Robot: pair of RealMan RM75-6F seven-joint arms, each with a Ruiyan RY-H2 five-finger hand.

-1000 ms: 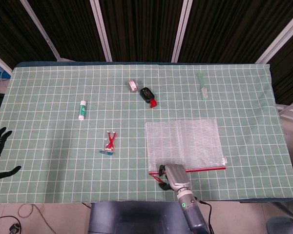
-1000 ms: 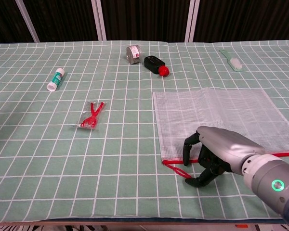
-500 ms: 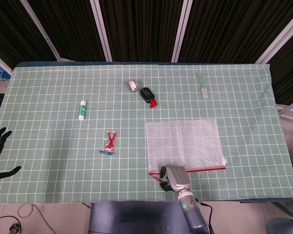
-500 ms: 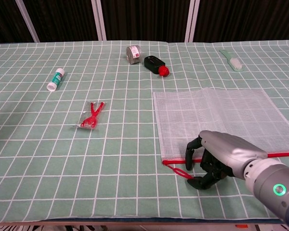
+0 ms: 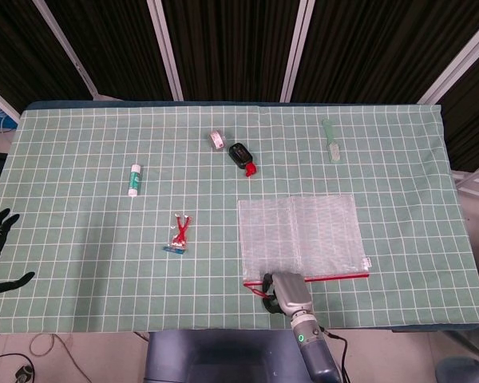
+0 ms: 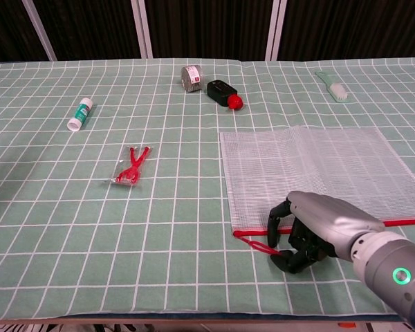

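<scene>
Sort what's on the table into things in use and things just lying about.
In use: mesh zip pouch; its red pull loop, at the right robot hand.

Lying about: glue stick, red clips packet, tape roll, black-and-red gadget, green brush.

No text could be read anywhere; the glue stick (image 6: 79,113), left of the mesh pouch (image 6: 318,173), perhaps bore print, too small to tell.

Bare cloth (image 6: 180,228) left of pouch (image 6: 318,169)
</scene>
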